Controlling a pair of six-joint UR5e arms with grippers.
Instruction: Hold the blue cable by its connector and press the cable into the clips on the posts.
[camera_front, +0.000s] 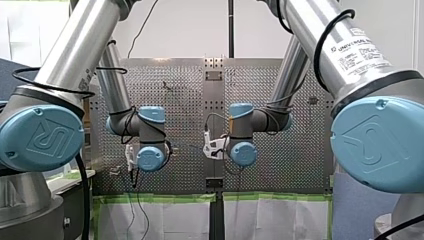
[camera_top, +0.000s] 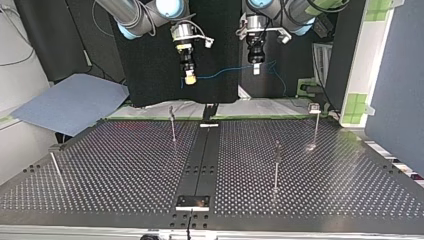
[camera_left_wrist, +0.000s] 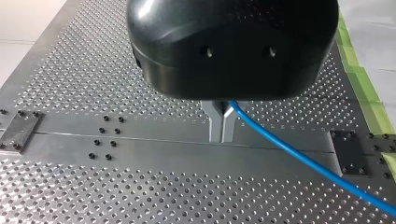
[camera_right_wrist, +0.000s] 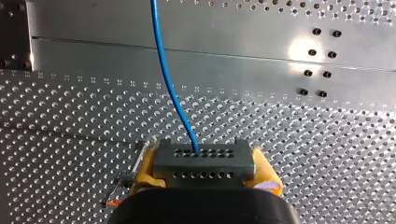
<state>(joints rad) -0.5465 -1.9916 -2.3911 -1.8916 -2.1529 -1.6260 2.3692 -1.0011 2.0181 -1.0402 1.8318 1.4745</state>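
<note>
Nearest the front view's camera are two big blue joint caps (camera_front: 42, 137), each embossed with a UR logo. My right arm's silver tube (camera_front: 320, 30) carries a label that reads "UNIVERSAL ROBOTS"; its smaller print is too fine to read.

In the right wrist view, the right gripper (camera_right_wrist: 204, 170) has its yellow pads (camera_right_wrist: 144, 170) clamped on either side of a dark grey connector (camera_right_wrist: 203, 161). The blue cable (camera_right_wrist: 166, 79) leaves one hole in the connector's upper row and runs away over the perforated table (camera_right_wrist: 327, 154).

In the left wrist view, the left gripper (camera_left_wrist: 222, 126) has its metal fingers (camera_left_wrist: 215, 123) pressed together. The cable comes out from between them near their roots and slants off to one side.

In the top view, both grippers hang high above the table's far edge, the right gripper (camera_top: 189, 77) at the left and the left gripper (camera_top: 255, 67) right of it. The cable (camera_top: 225, 72) is strung between them and then droops on to the right. It lies in no clip. Below, thin posts (camera_top: 173, 125) stand well apart on the table. One is far left of the middle, one nearer at the right (camera_top: 276, 165), and one at the far right carries a clip (camera_top: 314, 107). A thin rod (camera_top: 56, 167) leans at the near left. A blue sheet (camera_top: 70, 102) lies beyond the table's far left corner.
</note>
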